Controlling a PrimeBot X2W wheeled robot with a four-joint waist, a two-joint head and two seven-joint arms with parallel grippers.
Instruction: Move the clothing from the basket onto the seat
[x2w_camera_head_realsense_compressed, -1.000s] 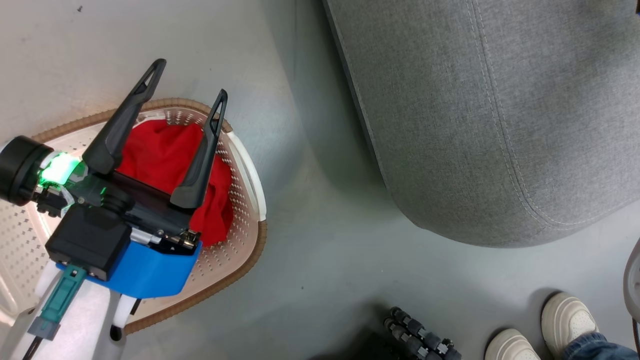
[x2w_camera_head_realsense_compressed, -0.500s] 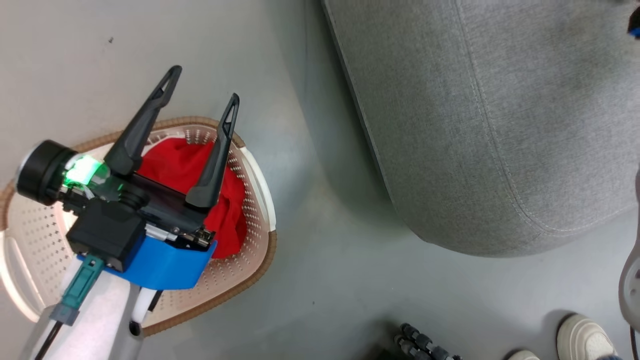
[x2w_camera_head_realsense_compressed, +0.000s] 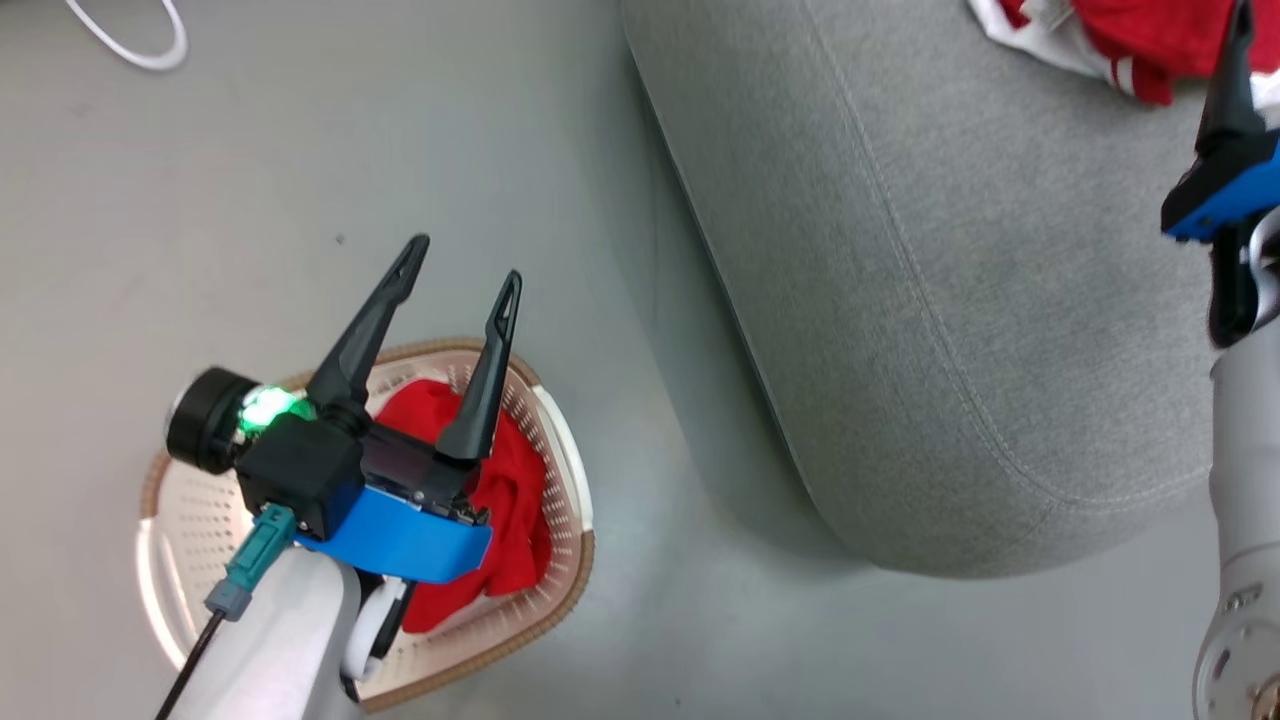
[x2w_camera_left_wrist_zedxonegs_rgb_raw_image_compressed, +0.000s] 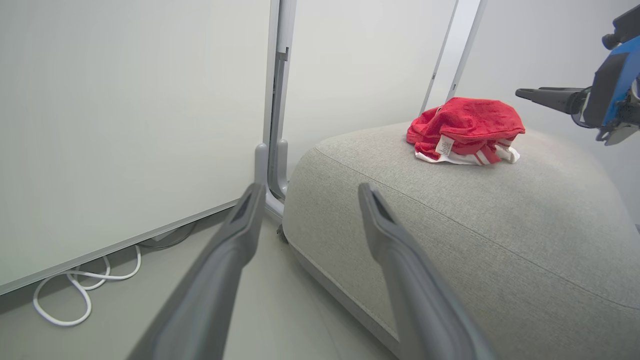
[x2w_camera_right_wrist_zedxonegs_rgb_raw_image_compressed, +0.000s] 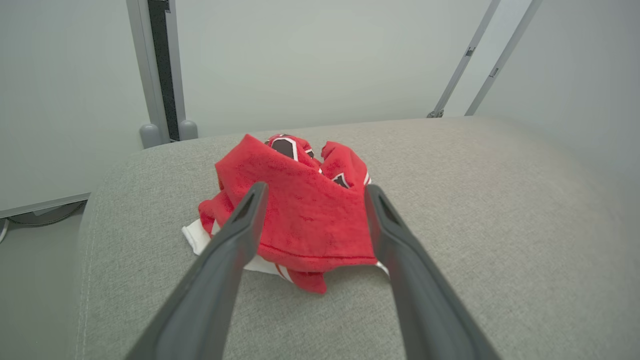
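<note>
One piece of red clothing (x2w_camera_head_realsense_compressed: 510, 520) lies crumpled in the cream basket (x2w_camera_head_realsense_compressed: 565, 590) on the floor at lower left. My left gripper (x2w_camera_head_realsense_compressed: 467, 262) hovers above the basket, open and empty, its fingertips past the far rim. In the left wrist view the left gripper (x2w_camera_left_wrist_zedxonegs_rgb_raw_image_compressed: 311, 192) points at the edge of the grey seat (x2w_camera_left_wrist_zedxonegs_rgb_raw_image_compressed: 450, 225). A second piece of red clothing (x2w_camera_right_wrist_zedxonegs_rgb_raw_image_compressed: 300, 220) with white trim sits bunched on the seat (x2w_camera_right_wrist_zedxonegs_rgb_raw_image_compressed: 500, 200). My right gripper (x2w_camera_right_wrist_zedxonegs_rgb_raw_image_compressed: 316, 191) is open just in front of it, holding nothing. That clothing (x2w_camera_head_realsense_compressed: 1130, 40) and the right gripper (x2w_camera_head_realsense_compressed: 1238, 40) also show at upper right.
A white cable (x2w_camera_left_wrist_zedxonegs_rgb_raw_image_compressed: 85, 285) loops on the grey floor by the pale wall panel, and shows again as a cable (x2w_camera_head_realsense_compressed: 130, 40) at top left. A grey post (x2w_camera_left_wrist_zedxonegs_rgb_raw_image_compressed: 275, 100) stands behind the seat's corner. Open floor lies between basket and seat (x2w_camera_head_realsense_compressed: 900, 300).
The camera has tilted, so the whole picture shifted down. The clothing on the seat and the right arm came into view; a person's shoes left it. Both grippers stay open.
</note>
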